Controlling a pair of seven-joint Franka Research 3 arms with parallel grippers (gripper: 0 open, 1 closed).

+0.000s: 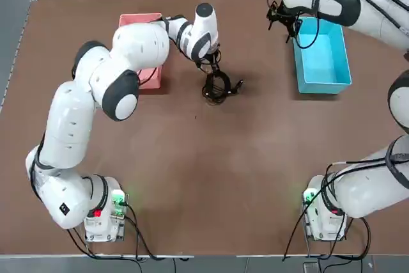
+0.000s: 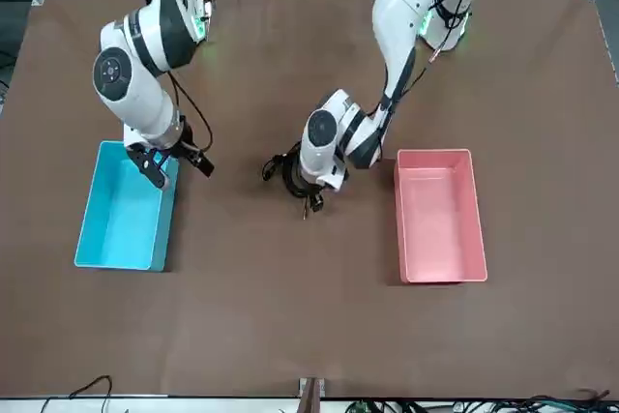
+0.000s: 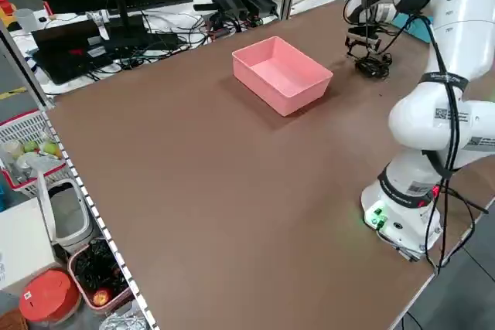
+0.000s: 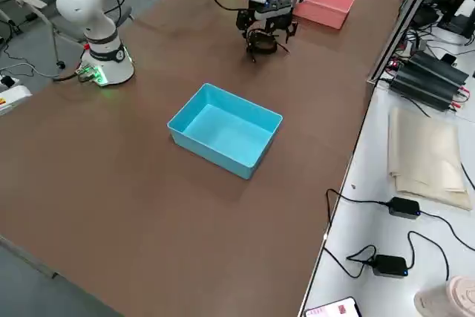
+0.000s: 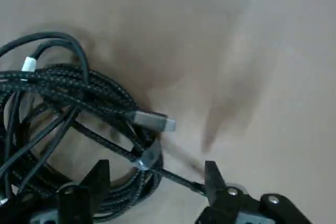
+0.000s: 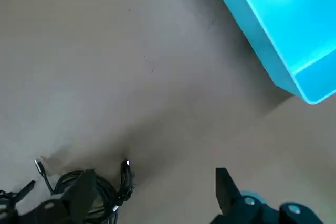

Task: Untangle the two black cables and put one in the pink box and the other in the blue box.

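Top view: we see left claw [image 1: 215, 71] open, straddling black cables [image 1: 218, 87] beside pink box [image 1: 151, 78]; right claw [image 1: 284, 20] open, empty.

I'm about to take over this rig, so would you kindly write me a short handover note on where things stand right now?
Left end effector: lowered onto the cable bundle, fingers either side of some strands, not clamped yet.
Right end effector: open, empty, hovering at the near edge of the blue box.
Cables: both lie tangled in one pile on the table, between the boxes, nearer the pink box.
Done: nothing delivered; both boxes are empty.
Left: grip, pull the two cables apart, put one in each box.
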